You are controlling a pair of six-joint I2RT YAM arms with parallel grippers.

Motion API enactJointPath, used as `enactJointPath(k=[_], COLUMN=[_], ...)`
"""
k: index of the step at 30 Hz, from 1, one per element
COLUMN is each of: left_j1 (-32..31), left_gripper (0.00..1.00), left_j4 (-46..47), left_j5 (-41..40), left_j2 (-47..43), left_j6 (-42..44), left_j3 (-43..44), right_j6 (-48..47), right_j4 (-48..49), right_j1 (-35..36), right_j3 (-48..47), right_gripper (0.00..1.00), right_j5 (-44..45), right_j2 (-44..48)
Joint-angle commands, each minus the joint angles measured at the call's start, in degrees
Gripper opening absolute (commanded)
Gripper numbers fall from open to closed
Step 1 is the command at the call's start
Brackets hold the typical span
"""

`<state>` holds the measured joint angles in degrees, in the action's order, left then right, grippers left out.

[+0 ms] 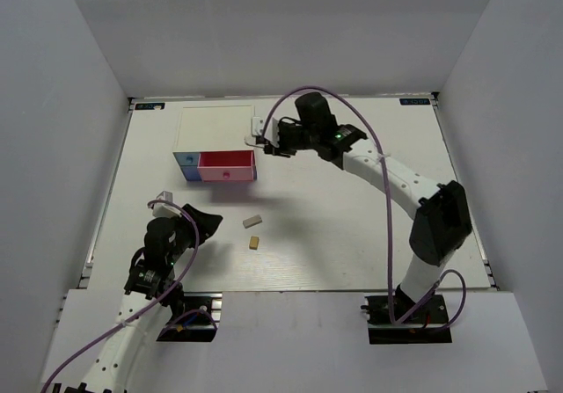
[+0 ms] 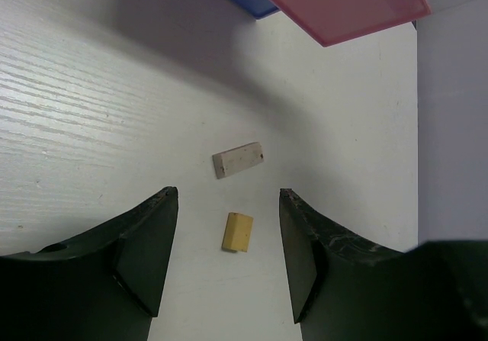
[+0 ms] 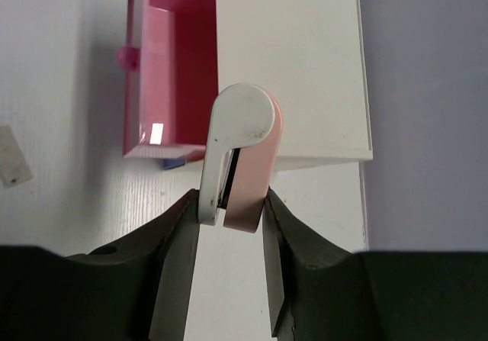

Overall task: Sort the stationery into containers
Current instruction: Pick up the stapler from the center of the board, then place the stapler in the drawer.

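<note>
We hold the white-pink piece (image 3: 240, 146) clamped in the right gripper (image 3: 232, 204) by the open pink drawer (image 3: 179, 66), likely its destination. Left gripper (image 2: 227, 204): open, empty, over the tan eraser (image 2: 237, 232).

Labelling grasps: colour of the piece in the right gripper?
White and pale pink; the piece in the right gripper shows best from the right wrist.

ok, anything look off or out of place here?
Nothing damaged or spilled. The pink drawer stands pulled out of the box, and a grey-white eraser and a tan eraser lie loose in front of it. Right gripper holds a white-pink piece.
</note>
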<state>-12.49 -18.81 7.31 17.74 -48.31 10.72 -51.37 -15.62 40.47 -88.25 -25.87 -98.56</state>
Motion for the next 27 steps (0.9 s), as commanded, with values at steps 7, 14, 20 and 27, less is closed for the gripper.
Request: enactJointPath(k=[7,14,20,27], left_j1=[0.10,0.10,0.10,0.10], left_gripper=[0.66,0.66,0.66,0.66], left_j4=[0.09,0.09,1.23,0.71], left_j5=[-0.54,-0.54,-0.54,-0.54], left_j2=[-1.65,-2.71,-1.40,-1.92], left_j6=[-0.64,-1.17,-1.17,-1.17], left_j3=[-0.53,-1.05,-1.58,-1.58], right_j6=[2.86,-0.22,-2.50,-3.29], right_j4=[4.81,2.79,1.56,0.67], right_j1=[5.49,7.87,9.28,9.98], right_j3=[-13.00,-12.56,-11.77,-13.97], right_gripper=[0.33,0.36,0.38,0.43], right_j5=[7.50,7.59,8.55,10.93], right_j2=[-10.60,-10.77,-11.30,-13.67])
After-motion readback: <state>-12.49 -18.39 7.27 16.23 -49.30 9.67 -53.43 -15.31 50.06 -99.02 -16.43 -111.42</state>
